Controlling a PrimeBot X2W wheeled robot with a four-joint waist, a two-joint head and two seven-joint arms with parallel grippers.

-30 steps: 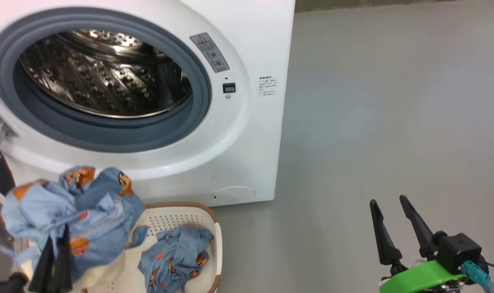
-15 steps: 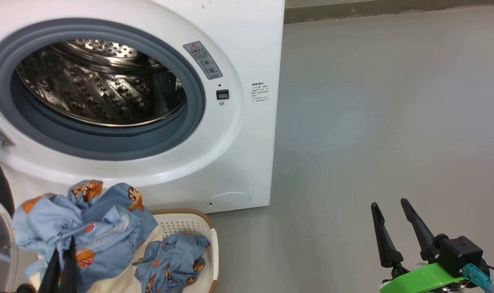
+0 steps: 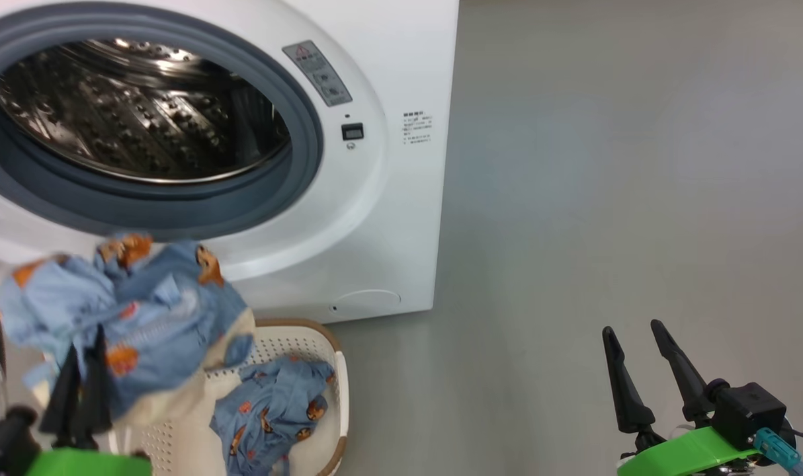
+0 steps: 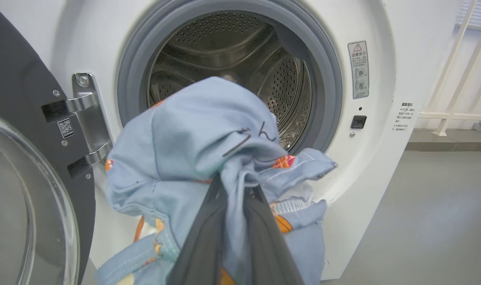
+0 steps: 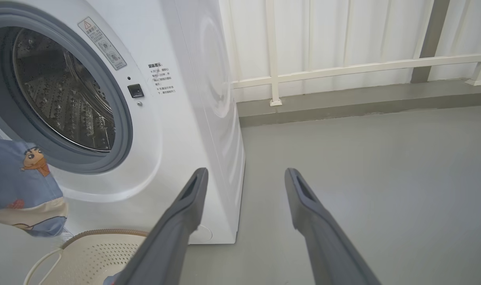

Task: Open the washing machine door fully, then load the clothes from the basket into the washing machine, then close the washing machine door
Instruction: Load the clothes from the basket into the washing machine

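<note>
Two sets of jaws: right jaws spread, idle, right of the washing machine (image 3: 388, 218) | left jaws pinching the clothes (image 3: 130, 311), bundle risen from the basket (image 3: 289, 344) to machine's lower seal | second garment (image 3: 269, 410) in basket at machine's foot | drum (image 3: 130, 119) looks empty, loading begun

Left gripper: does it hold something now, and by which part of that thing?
The left gripper is shut on the clothes, pinching a bunched fold of the blue fabric; which part of the garment cannot be told.
</note>
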